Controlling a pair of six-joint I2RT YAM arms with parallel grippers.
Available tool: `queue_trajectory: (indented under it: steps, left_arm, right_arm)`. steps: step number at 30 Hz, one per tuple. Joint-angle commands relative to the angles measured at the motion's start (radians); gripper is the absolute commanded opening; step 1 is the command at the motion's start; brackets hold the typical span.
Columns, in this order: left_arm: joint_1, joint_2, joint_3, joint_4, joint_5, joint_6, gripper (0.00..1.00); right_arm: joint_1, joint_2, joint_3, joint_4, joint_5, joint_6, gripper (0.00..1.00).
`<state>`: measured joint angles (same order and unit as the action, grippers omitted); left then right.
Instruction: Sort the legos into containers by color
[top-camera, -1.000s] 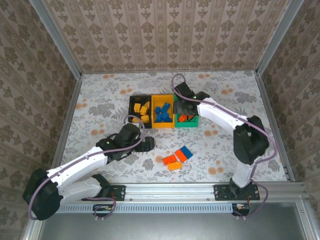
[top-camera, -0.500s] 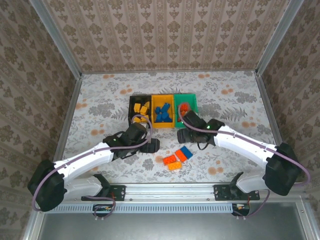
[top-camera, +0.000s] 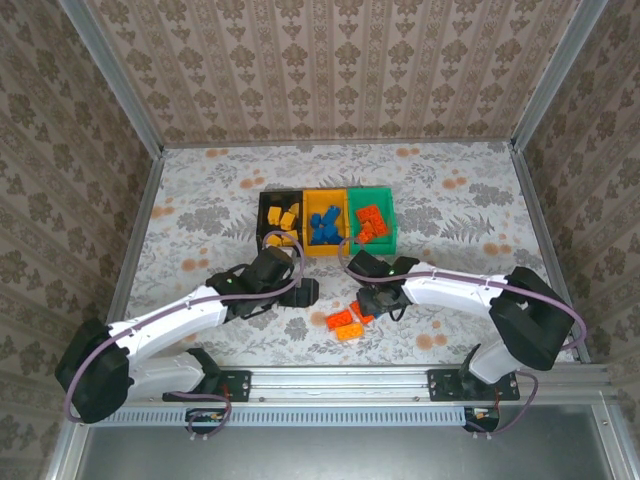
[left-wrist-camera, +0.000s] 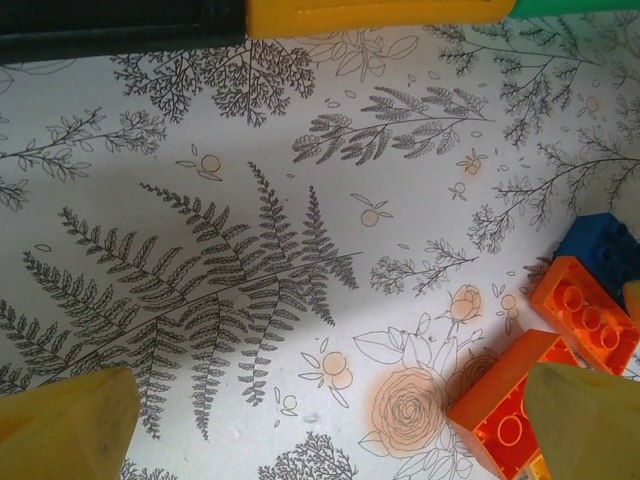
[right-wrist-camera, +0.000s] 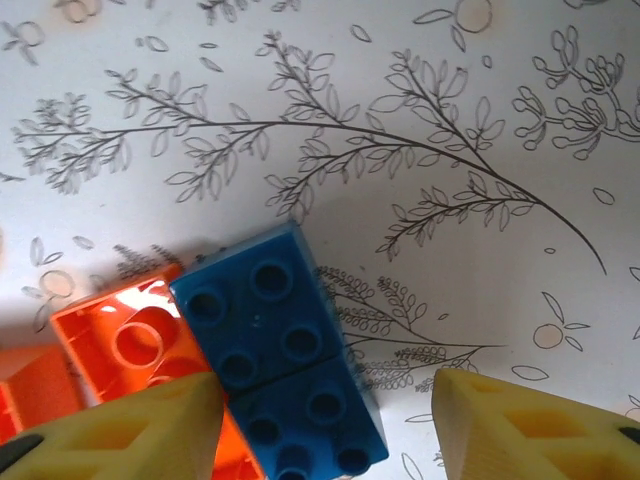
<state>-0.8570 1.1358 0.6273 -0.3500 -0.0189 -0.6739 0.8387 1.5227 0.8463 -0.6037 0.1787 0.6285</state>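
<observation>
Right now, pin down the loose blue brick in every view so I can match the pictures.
Top external: hidden beneath the right gripper, just right of the red-orange bricks.
Left wrist: blue brick at the right edge, mid-height.
Right wrist: blue brick lower centre-left, between the yellow fingers.
Shared landmark: the red-orange bricks beside it.

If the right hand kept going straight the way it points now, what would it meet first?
Most likely the blue lego, which lies on the table between the fingers of the right hand; a red-orange lego sits beside it. Depth is hard to judge.
</observation>
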Motion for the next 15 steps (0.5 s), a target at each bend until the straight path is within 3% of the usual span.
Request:
queue_trajectory:
  steps: [1,11,13,15]
  left_arm:
    - [0.004,-0.024,-0.02,0.006,-0.003,-0.016,1.0]
    - [0.013,-0.027,-0.038,0.023,0.005,-0.018,1.0]
    - [0.016,-0.023,-0.04,0.028,0.009,-0.018,1.0]
    - [0.018,-0.018,-0.04,0.033,0.014,-0.018,1.0]
  right_arm:
    - [-0.012,0.014,-0.001,-0.003,0.053,0.032,0.55]
    - [-0.104,-0.087,-0.072,-0.067,0.123,0.058,0.52]
    - [-0.103,-0.122,-0.08,-0.034,0.081,0.029,0.57]
    - [-0.102,-0.158,-0.078,0.002,0.041,0.019,0.7]
